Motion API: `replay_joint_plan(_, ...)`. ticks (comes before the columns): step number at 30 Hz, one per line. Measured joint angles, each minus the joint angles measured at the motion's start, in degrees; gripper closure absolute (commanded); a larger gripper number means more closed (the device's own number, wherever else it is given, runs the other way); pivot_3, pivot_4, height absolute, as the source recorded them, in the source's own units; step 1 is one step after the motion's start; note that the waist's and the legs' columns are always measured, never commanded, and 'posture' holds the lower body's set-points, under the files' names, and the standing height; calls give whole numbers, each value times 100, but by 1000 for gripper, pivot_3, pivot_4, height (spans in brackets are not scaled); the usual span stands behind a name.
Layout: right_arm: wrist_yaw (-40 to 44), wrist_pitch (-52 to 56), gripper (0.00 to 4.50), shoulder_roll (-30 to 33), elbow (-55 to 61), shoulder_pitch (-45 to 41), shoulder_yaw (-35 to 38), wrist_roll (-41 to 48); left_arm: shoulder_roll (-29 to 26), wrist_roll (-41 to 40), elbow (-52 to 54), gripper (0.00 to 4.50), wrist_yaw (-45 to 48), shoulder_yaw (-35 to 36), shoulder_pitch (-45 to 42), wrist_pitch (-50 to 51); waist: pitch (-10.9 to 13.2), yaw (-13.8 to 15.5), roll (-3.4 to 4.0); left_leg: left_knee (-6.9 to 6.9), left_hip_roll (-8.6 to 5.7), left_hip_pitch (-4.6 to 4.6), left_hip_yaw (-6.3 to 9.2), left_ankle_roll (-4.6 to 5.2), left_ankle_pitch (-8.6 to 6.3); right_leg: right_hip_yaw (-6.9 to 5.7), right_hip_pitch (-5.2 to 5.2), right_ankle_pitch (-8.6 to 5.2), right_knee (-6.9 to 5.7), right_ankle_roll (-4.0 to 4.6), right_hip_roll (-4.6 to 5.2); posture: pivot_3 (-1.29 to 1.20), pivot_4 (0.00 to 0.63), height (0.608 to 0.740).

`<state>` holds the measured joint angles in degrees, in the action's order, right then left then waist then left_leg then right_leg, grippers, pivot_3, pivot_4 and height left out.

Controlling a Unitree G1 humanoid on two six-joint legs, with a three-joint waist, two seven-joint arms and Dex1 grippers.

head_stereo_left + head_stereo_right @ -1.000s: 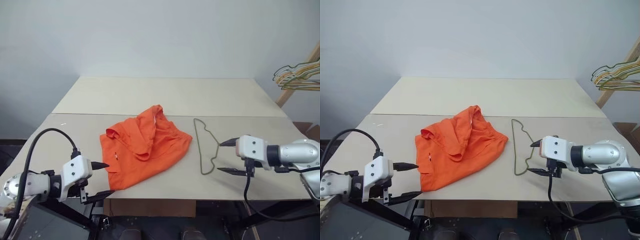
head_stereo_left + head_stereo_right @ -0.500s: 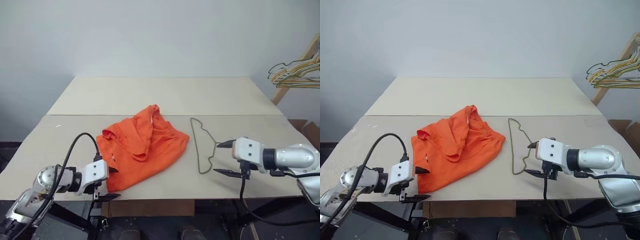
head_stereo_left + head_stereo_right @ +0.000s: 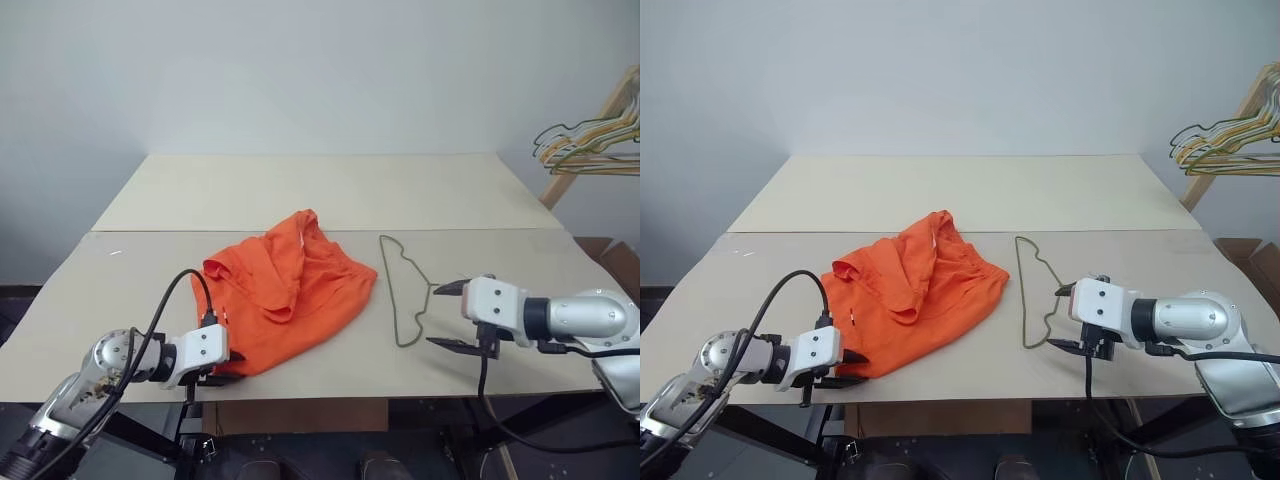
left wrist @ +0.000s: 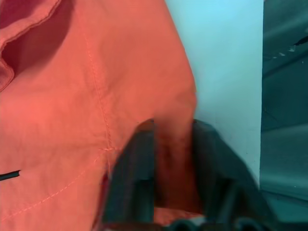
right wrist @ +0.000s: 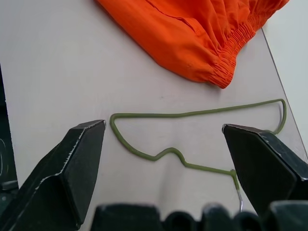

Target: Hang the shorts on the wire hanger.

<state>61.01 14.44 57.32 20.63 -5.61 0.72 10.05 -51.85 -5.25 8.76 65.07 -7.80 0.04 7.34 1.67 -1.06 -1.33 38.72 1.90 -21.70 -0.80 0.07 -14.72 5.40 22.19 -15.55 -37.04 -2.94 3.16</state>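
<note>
The orange shorts (image 3: 290, 290) lie crumpled on the table (image 3: 320, 190), left of centre. My left gripper (image 3: 226, 366) is at their near left corner by the front edge. In the left wrist view its fingers (image 4: 132, 168) are closing on a fold of the shorts (image 4: 96, 72). The wire hanger (image 3: 405, 290) lies flat just right of the shorts, hook to the right. My right gripper (image 3: 437, 315) hovers open beside the hook end, and the right wrist view shows the hanger (image 5: 192, 114) between its spread fingertips, untouched.
Several wire hangers (image 3: 585, 150) hang on a wooden rack at the back right, off the table. The table's front edge (image 3: 320, 398) runs just under both grippers. A seam (image 3: 450, 231) crosses the table behind the shorts.
My left gripper has come down and forward to the shorts' near corner and is closing on the fabric. The right gripper has stayed put, open.
</note>
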Motion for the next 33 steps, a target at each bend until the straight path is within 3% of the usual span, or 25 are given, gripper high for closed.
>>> replay_joint_plan(1,-4,0,0,-10,0,-34,-21,-8,0,42,-22,4469,-36,0,1,-59,0,1,0,0,0,0,0,0,0,0,0,0,0,0,0,-32,0,740)
replay_joint_plan(5,-122,-75,0,-199,-95,-342,-288,-269,-5,78,-63,4469,-114,15,33,-183,-1,-12,2,0,2,3,-1,0,0,1,0,0,-2,0,-2,-35,0,740)
replay_joint_plan(8,-423,-385,0,-505,-477,-774,-857,-949,-57,147,-63,4469,-184,24,69,-331,-1,-28,2,-1,3,4,-2,0,0,1,1,0,-3,1,-3,-34,0,740)
replay_joint_plan(18,-2233,-2480,0,-1885,-3476,-2621,-2496,-3415,-329,386,15,4469,-458,326,386,-636,0,-168,3,-11,2,-1,-1,0,0,4,10,1,-7,4,-3,5,0,740)
replay_joint_plan(29,-3134,-4189,0,-2621,-5721,-3680,-3048,-4248,-392,429,-70,4469,-499,448,447,-714,-1,-165,2,-11,-2,2,3,0,0,5,7,3,-13,7,2,32,0,740)
replay_joint_plan(33,-3069,-4604,913,-2653,-6076,-3829,-3166,-4274,-392,433,-69,4500,-533,449,457,-725,-1,-168,2,-13,-1,4,5,0,0,4,6,3,-16,7,2,39,0,740)
